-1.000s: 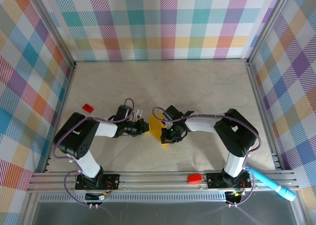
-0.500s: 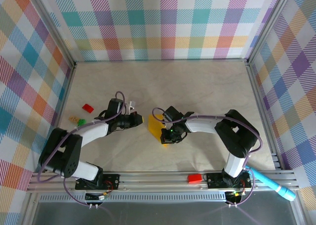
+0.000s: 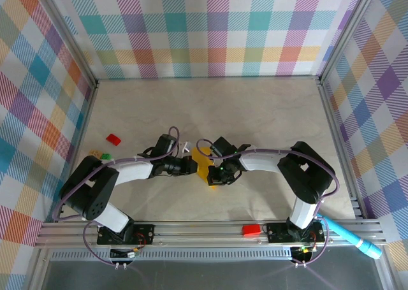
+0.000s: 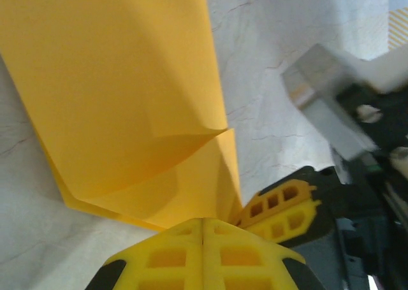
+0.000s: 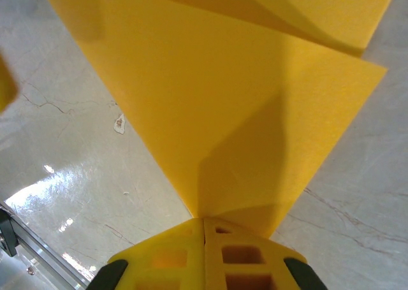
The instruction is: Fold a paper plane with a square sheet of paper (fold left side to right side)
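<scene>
The square sheet of paper (image 3: 203,165) is yellow-orange and lies folded on the table between the two grippers. In the left wrist view the paper (image 4: 115,79) shows stacked layers, with a curled flap lying over the lower one. My left gripper (image 3: 191,167) is shut, and its tips (image 4: 204,221) are just above the paper's near edge. My right gripper (image 3: 214,176) is shut too, with its tips (image 5: 204,221) resting on a corner of the paper (image 5: 223,99). The right gripper's yellow fingers (image 4: 280,207) sit just beside the left ones.
A red block (image 3: 113,138) and small yellow and green blocks (image 3: 99,155) lie at the left. Another red block (image 3: 251,229) sits on the front rail, and a light blue pen (image 3: 354,237) is at the lower right. Bare table (image 3: 223,111) stretches behind the paper.
My left gripper drew back to the left off the paper, then came back over its left edge. The right arm has stayed in place on the paper.
</scene>
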You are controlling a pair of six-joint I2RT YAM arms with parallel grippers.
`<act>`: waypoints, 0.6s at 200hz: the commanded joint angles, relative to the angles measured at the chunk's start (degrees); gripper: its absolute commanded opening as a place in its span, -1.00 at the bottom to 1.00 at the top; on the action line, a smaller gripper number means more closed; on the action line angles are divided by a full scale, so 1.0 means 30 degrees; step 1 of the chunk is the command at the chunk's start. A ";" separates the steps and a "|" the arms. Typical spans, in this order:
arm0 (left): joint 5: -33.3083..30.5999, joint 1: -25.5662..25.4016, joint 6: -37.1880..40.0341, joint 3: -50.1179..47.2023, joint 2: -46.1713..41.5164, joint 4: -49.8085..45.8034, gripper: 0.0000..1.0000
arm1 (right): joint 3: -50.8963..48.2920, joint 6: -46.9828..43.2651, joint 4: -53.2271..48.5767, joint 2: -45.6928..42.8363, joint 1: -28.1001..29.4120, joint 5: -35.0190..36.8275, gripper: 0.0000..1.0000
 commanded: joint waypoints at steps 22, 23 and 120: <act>-0.0019 -0.0087 0.0394 0.1061 0.1384 0.0442 -0.96 | -0.1000 -0.0115 -0.1936 0.0921 -0.0104 0.2248 -1.00; -0.0041 -0.0087 0.0405 0.1076 0.1416 0.0413 -0.96 | -0.1001 -0.0120 -0.1939 0.0936 -0.0104 0.2244 -1.00; -0.1965 -0.0086 0.0478 0.1064 0.2833 -0.1411 -1.00 | 0.0076 -0.0133 -0.1657 0.0351 -0.0159 0.1005 -1.00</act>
